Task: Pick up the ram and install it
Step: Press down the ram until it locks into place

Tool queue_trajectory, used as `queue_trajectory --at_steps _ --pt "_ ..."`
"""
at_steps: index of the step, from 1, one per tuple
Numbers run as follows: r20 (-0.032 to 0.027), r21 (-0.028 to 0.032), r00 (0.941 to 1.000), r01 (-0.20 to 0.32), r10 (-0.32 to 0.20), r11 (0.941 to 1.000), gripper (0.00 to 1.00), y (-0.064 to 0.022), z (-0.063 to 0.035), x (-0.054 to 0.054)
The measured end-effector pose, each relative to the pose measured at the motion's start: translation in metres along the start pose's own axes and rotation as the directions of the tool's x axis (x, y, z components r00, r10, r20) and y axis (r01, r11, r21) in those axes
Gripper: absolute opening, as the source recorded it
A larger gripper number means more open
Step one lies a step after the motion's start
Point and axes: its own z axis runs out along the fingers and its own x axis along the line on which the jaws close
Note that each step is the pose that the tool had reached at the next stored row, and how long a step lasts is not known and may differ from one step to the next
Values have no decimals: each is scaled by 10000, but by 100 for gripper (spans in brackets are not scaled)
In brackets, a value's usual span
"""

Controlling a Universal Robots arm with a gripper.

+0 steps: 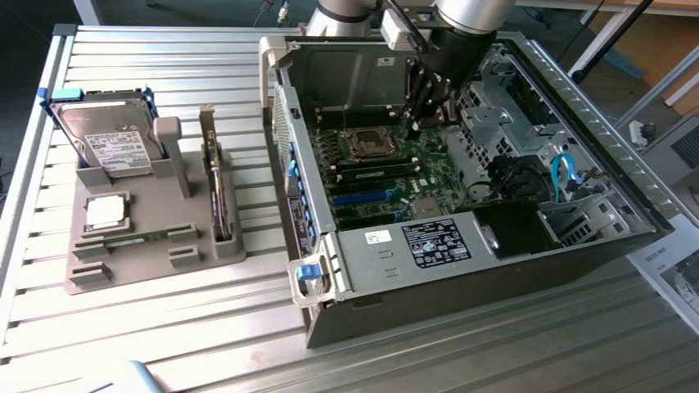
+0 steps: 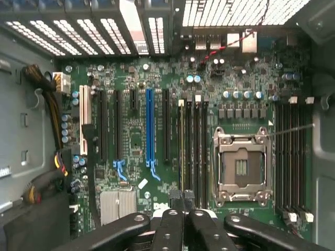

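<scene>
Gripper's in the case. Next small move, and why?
Probably lift the gripper straight up out of the case. It is shut with nothing visibly held, low over the motherboard, while what looks like the ram sits in the grey fixture outside the case, on the exterior view's left.

No text, brand or number is legible. The hard drive (image 1: 107,146) carries a white label with print too small to make out. The computer case (image 1: 361,295) bears a black sticker (image 1: 436,243) with white lettering and a small white sticker (image 1: 378,237), both unreadable. A printed sheet (image 1: 675,274) at the exterior view's right cannot be read either.
</scene>
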Motion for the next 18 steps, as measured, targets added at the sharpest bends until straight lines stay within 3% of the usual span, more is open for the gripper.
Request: queue_trajectory --at_steps 5,10,18 --pt "-1 0 10000 -1 1 10000 10 1 -29 0" --pt "-16 0 10000 0 0 10000 10 4 -163 2" --pt "-110 1 9999 -4 4 10000 10 9 -326 3"
